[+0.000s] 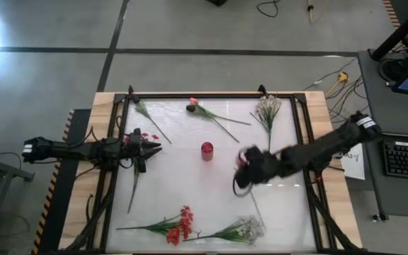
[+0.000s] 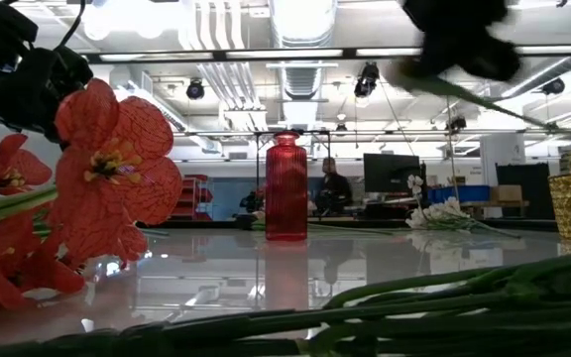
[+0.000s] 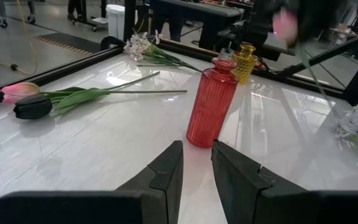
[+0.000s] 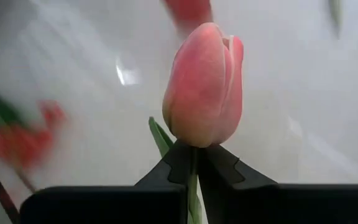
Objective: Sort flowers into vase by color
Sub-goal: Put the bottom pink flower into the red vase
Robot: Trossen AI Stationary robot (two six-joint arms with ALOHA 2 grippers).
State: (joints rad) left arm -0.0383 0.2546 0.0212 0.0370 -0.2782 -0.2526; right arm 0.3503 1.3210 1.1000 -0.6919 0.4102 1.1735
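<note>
My right gripper (image 1: 243, 170) hangs above the table right of the red vase (image 1: 207, 151), shut on a pink tulip flower (image 4: 204, 84). Its green stem (image 2: 484, 99) slants down below the gripper. My left gripper (image 3: 197, 168) waits at the table's left side, open by a narrow gap, pointing at the red vase (image 3: 211, 106). A yellow vase (image 3: 245, 62) stands to the right of the red one. A second pink tulip (image 1: 193, 104) and a white spray (image 1: 268, 110) lie at the far edge. Red blooms (image 1: 183, 227) and another white spray (image 1: 243, 230) lie at the near edge. My right gripper pinches the pink flower's green stem (image 4: 193, 186) between its two fingers, right below the bud. The fingers lie across the stem. The bud stands just past the fingertips, and a leaf (image 4: 160, 137) juts out beside them. The flower is lifted clear, its stem trailing below.
A leafy stem (image 1: 144, 110) lies at the far left corner and another stem (image 1: 134, 188) near my left gripper. A dark lump (image 3: 33, 107) lies beside the resting tulip. A black frame (image 1: 299, 142) rims the white table. Bare tabletop shows between the vases and the near flowers.
</note>
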